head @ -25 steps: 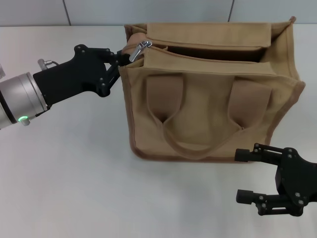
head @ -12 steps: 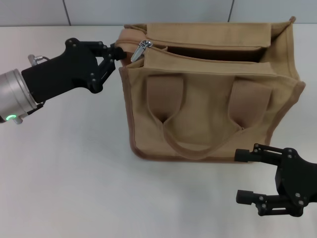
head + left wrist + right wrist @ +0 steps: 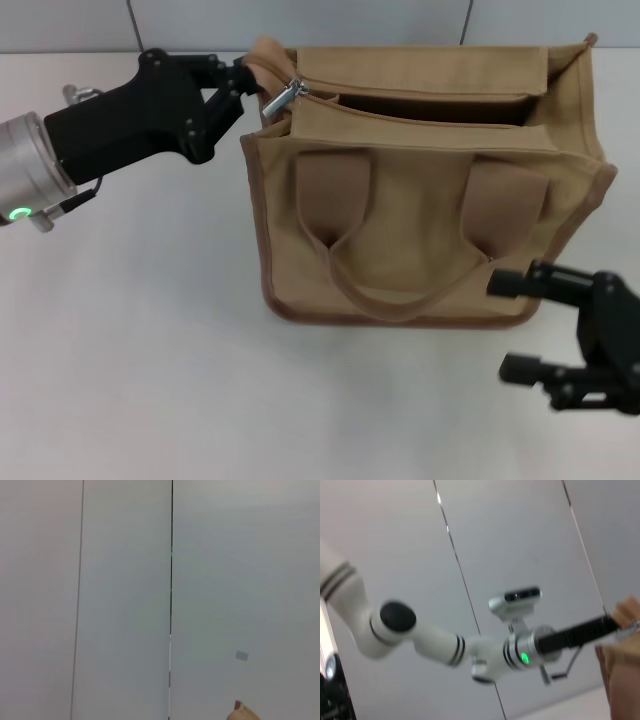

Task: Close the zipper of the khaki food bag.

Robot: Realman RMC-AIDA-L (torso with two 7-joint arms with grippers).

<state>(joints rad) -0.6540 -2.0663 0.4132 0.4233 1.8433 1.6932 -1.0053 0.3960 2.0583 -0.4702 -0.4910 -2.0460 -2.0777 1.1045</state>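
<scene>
Nearest to me, low on the right side, I see my right gripper (image 3: 520, 325) just in front of the lower right corner of the khaki food bag (image 3: 425, 225). Its two black fingers (image 3: 535, 282) stand wide apart and hold nothing.

The bag stands upright in the middle of the white desk (image 3: 140, 370), with its looped handle (image 3: 400, 290) hanging down the front face between the two strap patches. The top of the bag is mostly open; I can look into the dark inside between the two flaps.

Farther back, at the bag's upper left corner, my left gripper (image 3: 245, 80) reaches in from the left. Its fingers are narrow and pinch the end of the bag fabric at that corner. The silver pull of the zipper (image 3: 284, 94) sits just beside these fingers, at the left end of the zip line, pointing down and to the left.

Behind the desk there is a grey panelled wall (image 3: 300, 22).
</scene>
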